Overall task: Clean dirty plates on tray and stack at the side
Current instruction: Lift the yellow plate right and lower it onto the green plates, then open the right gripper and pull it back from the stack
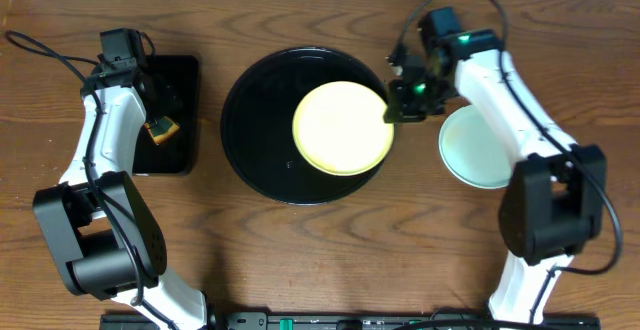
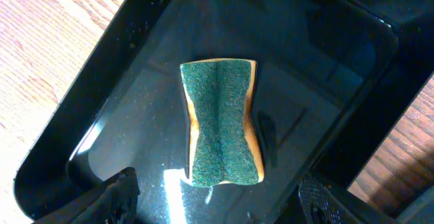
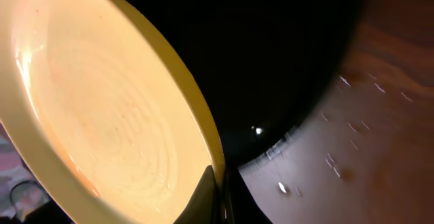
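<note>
Overhead: right gripper (image 1: 392, 113) clamped on pale yellow plate (image 1: 340, 127) rim over the round black tray (image 1: 250, 120), mint plate (image 1: 480, 150) aside; left gripper (image 2: 218, 195) gapes above sponge (image 2: 222, 119), and the next move is probably stacking the yellow plate on the mint one.

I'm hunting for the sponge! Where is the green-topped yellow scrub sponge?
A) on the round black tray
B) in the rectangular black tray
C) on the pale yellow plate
B: the green-topped yellow scrub sponge lies flat inside the glossy black rectangular plastic tray.
</note>
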### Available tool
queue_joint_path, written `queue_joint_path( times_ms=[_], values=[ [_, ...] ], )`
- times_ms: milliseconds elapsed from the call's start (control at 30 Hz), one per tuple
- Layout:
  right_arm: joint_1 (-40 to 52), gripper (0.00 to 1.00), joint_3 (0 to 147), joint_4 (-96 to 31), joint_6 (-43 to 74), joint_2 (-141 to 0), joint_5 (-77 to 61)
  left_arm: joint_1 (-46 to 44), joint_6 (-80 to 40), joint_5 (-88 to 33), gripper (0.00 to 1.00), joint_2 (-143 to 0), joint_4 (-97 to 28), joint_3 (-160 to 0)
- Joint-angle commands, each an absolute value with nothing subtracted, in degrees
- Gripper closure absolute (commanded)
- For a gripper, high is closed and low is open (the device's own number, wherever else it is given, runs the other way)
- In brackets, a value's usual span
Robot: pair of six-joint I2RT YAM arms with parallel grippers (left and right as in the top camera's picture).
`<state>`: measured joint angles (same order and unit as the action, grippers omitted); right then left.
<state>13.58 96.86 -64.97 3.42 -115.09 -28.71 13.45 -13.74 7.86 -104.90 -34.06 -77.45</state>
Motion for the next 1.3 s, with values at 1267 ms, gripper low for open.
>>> queue_joint_path(
  times_ms=[1267],
  values=[
    [-28.36,0.99,69.58,-46.96,4.21,-107.46,-31.59,13.43,-14.46,8.12,0.24,-104.47,-34.22,-77.14]
  ],
)
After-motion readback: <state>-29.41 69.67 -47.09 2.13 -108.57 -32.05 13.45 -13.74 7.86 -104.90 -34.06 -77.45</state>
